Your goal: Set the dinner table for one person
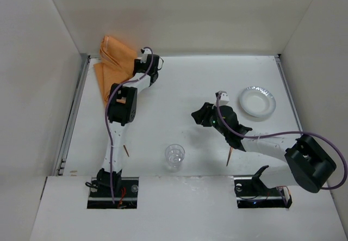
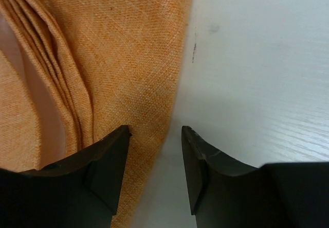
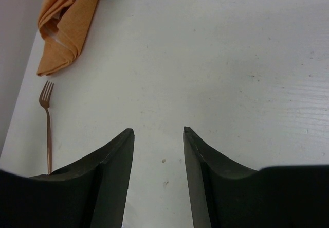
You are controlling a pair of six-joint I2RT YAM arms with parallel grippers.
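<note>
The dinner table [image 1: 196, 83] is a wide white tabletop. A crumpled orange cloth [image 1: 114, 59] lies at its far left corner. My left gripper [image 1: 148, 62] is open at the cloth's right edge. In the left wrist view the open gripper [image 2: 156, 130] has one finger over the cloth [image 2: 118, 53] and the other over bare table. My right gripper [image 1: 194, 115] is open and empty above mid-table. In the right wrist view it [image 3: 158, 131] holds nothing, and a copper fork [image 3: 48, 120] lies below the cloth [image 3: 64, 17].
A white plate [image 1: 258, 102] sits at the right. A clear glass [image 1: 174, 155] stands near the front middle. A copper utensil [image 1: 230, 156] pokes out under the right arm; a copper tip [image 1: 126, 150] shows beside the left arm. Metal rails line both sides.
</note>
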